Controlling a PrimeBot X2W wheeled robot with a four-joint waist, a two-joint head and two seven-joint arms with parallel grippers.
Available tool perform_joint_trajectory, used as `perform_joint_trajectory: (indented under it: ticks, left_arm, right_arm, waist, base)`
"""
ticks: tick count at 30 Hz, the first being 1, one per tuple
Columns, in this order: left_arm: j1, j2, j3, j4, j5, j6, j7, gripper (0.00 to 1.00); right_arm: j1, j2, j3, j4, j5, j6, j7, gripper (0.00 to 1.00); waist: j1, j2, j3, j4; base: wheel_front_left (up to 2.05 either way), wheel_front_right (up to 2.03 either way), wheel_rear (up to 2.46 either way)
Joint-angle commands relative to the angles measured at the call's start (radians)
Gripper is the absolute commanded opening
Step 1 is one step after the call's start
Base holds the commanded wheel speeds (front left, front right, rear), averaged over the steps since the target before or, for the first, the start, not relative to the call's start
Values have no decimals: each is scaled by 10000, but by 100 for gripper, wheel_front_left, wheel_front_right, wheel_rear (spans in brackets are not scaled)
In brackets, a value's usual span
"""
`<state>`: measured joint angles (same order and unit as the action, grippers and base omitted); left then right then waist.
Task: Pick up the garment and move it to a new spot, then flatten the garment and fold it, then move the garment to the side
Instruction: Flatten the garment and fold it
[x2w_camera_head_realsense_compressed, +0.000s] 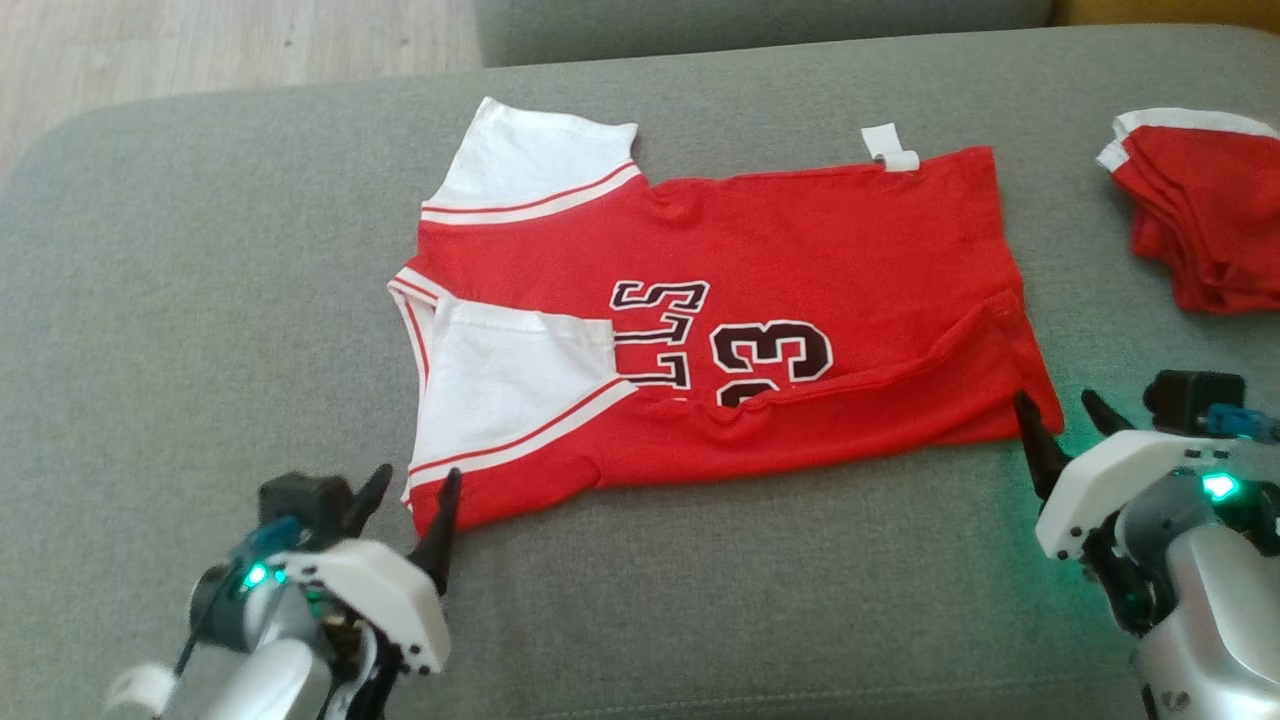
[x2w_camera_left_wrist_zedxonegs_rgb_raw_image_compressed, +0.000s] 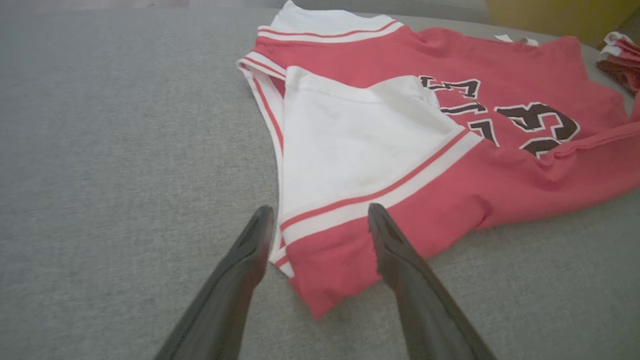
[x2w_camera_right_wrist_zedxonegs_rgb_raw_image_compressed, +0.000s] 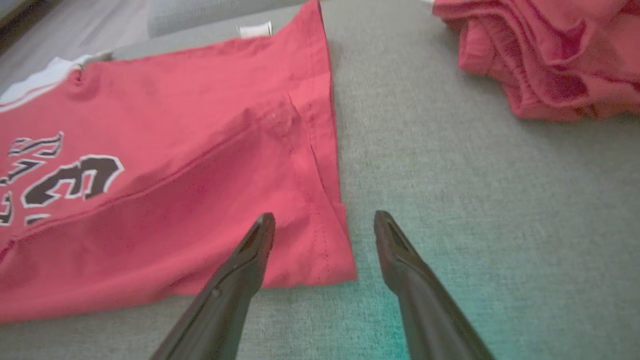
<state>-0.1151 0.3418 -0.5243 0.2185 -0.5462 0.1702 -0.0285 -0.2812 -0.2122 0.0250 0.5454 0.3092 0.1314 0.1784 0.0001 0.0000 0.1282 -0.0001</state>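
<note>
A red garment (x2w_camera_head_realsense_compressed: 800, 250) with white sleeves lies spread across the middle of a grey sofa cushion (x2w_camera_head_realsense_compressed: 200, 300), collar end toward the robot's left and hem toward its right. The head view takes in its whole outline: the near long edge is folded up over the body, covering the lower part of the dark printed letters and number, and a small white label (x2w_camera_head_realsense_compressed: 892, 147) sticks out at the far edge. That view also shows a second red garment (x2w_camera_head_realsense_compressed: 1200, 220), bunched in layers, well apart at the far right, and pale floor (x2w_camera_head_realsense_compressed: 200, 50) beyond the cushion. The left hand (x2w_camera_head_realsense_compressed: 418, 478) is open at the garment's near left corner. The left wrist view adds the close detail there: one of the fingers (x2w_camera_left_wrist_zedxonegs_rgb_raw_image_compressed: 245, 265) lies over bare cushion and the other over red cloth, with the striped sleeve (x2w_camera_left_wrist_zedxonegs_rgb_raw_image_compressed: 360, 150) band between them. Whether either tip touches the fabric is hard to tell. The right hand (x2w_camera_head_realsense_compressed: 1055, 400) is open too. In the right wrist view its jaws straddle the near hem corner, one over the stitched hem, one over cushion.
</note>
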Motion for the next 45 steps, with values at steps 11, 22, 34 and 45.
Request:
perform_joint_trajectory:
  ticks: [11,22,34,45]
  left_arm:
    - [-971,-22,23,620,-404,64,1560,100]
    - [-877,-17,190,654,-1075,39,2304,87]
    - [-794,448,150,396,-1089,-172,2388,0]
    - [473,1596,-243,-1589,-1155,130,3954,0]
  right_arm:
    - [-824,5,500,921,-111,-7,58,100]
    - [-1082,20,890,1430,223,-7,1,33]
    - [-986,-583,1408,1688,887,-7,52,0]
    - [897,-1513,1597,27,1794,-7,1950,0]
  waist:
    - [-1,0,179,62]
    - [-1,0,267,37]
    - [-1,0,-228,46]
    - [-1,0,-741,3]
  base:
    - [0,0,0]
    - [0,0,0]
    - [0,0,0]
    - [0,0,0]
